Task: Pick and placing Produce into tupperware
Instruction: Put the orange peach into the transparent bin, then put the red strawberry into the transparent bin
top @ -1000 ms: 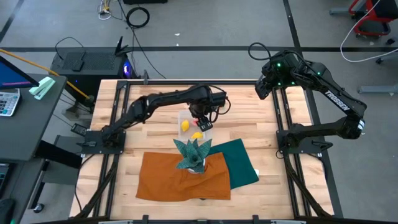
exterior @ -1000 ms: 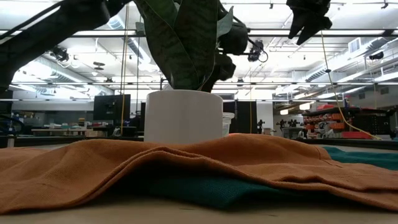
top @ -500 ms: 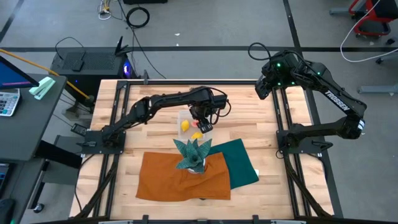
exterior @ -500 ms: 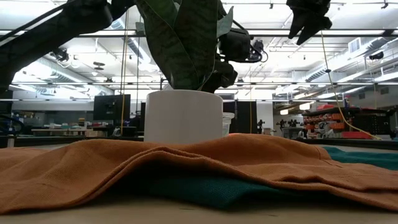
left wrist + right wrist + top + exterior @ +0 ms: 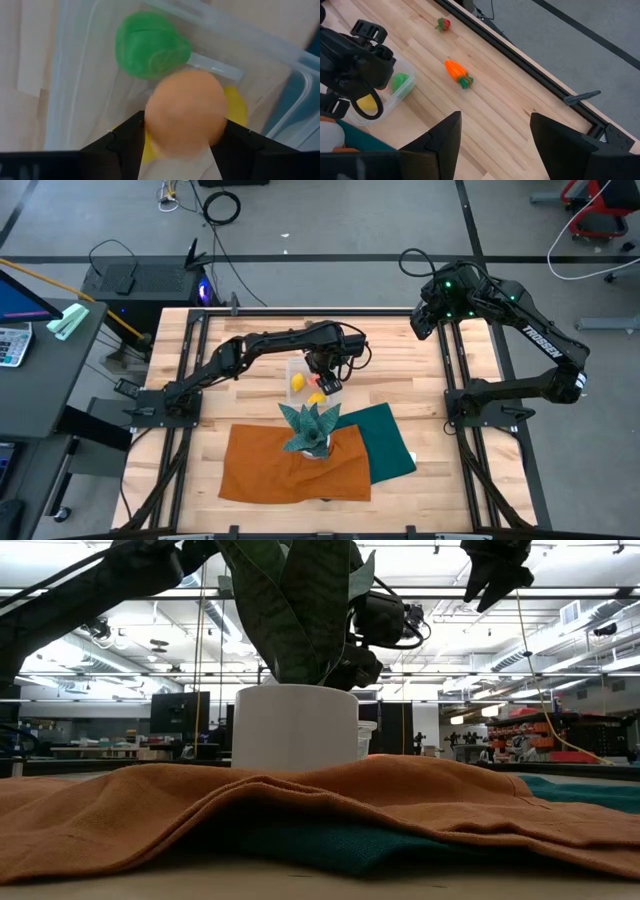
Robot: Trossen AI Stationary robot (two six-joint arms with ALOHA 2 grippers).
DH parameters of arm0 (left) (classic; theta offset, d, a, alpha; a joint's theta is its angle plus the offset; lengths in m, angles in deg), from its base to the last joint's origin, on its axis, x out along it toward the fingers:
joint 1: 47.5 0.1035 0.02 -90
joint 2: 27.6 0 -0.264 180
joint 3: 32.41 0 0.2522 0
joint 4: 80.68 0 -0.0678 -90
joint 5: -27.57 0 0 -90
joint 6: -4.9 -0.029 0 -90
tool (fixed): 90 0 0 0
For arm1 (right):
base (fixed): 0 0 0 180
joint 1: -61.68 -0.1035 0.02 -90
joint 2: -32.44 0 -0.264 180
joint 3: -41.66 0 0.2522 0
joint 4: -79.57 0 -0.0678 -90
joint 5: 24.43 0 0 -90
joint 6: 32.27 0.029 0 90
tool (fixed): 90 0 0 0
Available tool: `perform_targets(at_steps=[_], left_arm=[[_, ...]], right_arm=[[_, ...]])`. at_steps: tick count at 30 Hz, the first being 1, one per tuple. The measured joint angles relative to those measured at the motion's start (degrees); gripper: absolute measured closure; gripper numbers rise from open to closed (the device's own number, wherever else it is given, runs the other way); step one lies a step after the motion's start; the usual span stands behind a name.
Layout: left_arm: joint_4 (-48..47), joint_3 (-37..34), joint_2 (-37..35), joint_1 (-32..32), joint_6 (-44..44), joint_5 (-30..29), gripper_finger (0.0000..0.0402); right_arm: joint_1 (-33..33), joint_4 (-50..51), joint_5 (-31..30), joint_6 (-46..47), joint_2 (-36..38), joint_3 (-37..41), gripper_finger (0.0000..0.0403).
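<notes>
left wrist view showed an orange ball-shaped fruit (image 5: 185, 114) between the left tool (image 5: 182, 145)'s two dark fingers, right over the clear tupperware (image 5: 80, 90); whether the fingers pinched it or had let go could not be told. beneath it in the container lay a green piece (image 5: 150, 45) and two yellow pieces (image 5: 237, 107), the yellow ones partly hidden behind the orange fruit.

from above, the tupperware (image 5: 296, 367) sat near the middle of the wooden desk (image 5: 250, 350), with yellow produce (image 5: 297, 383) visible inside and the left tool (image 5: 325, 378) hanging over its right side. the right wrist view showed the green piece (image 5: 399, 81) and a yellow piece (image 5: 366, 103) in the container (image 5: 402, 92). a carrot (image 5: 457, 72) with a green top lay on the bare desk (image 5: 485, 115) well apart from the container, and a small red piece (image 5: 442, 23) with green leaves lay farther on, near the dark frame rail (image 5: 520, 60) at the desk's edge.

just in front of the tupperware stood a teal spiky plant (image 5: 309, 423) in a white pot (image 5: 295, 727), on an orange cloth (image 5: 290, 465) that overlapped a green cloth (image 5: 388, 440).

the right tool (image 5: 492, 135) was held high over the desk's far right corner, its fingers half open with nothing between them.
</notes>
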Motion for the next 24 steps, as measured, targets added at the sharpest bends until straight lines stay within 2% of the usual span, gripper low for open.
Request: perform_targets(at_steps=[13, 24], left_arm=[[0.47, 0.00, 0.00, -0.13, 0.00, 0.00, 0.0164], [-0.83, 0.08, -2.98, 1.60, -0.15, -0.02, 0.0183]], right_arm=[[0.00, 0.00, 0.00, 0.01, 0.00, 0.00, 0.0199], [0.00, -0.02, -0.01, -0.01, 0.00, 0.00, 0.0199]])
